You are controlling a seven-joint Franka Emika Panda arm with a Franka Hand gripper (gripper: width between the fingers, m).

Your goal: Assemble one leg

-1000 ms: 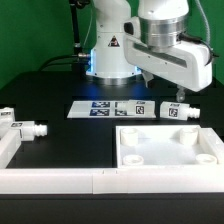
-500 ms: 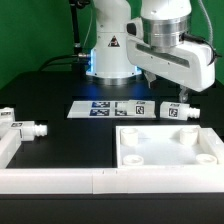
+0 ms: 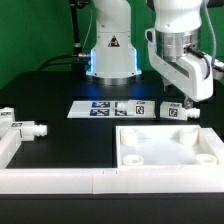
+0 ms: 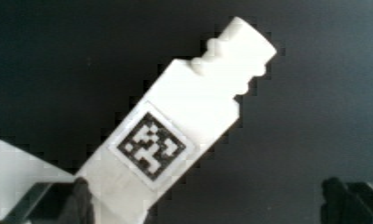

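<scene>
A leg (image 3: 178, 111), a small white peg with a square tag, lies on the black table at the exterior view's right, just past the end of the marker board (image 3: 108, 108). My gripper (image 3: 185, 98) hangs open right above it. In the wrist view the same leg (image 4: 174, 130) lies slanted between the two dark fingertips (image 4: 51, 200), close to one of them and not gripped. My gripper (image 4: 201, 205) holds nothing. Another leg (image 3: 30, 127) lies at the exterior view's left, and a third (image 3: 5, 114) is cut off by the left edge.
A large flat white square panel with a raised rim (image 3: 165, 160) lies at the front right. A white rail (image 3: 50, 180) runs along the front left. The robot base (image 3: 110, 55) stands at the back. A white corner (image 4: 12, 165) shows beside the leg.
The arm has swung toward the exterior view's right and the gripper has come down over the right-hand leg. The legs and panel have not moved.
</scene>
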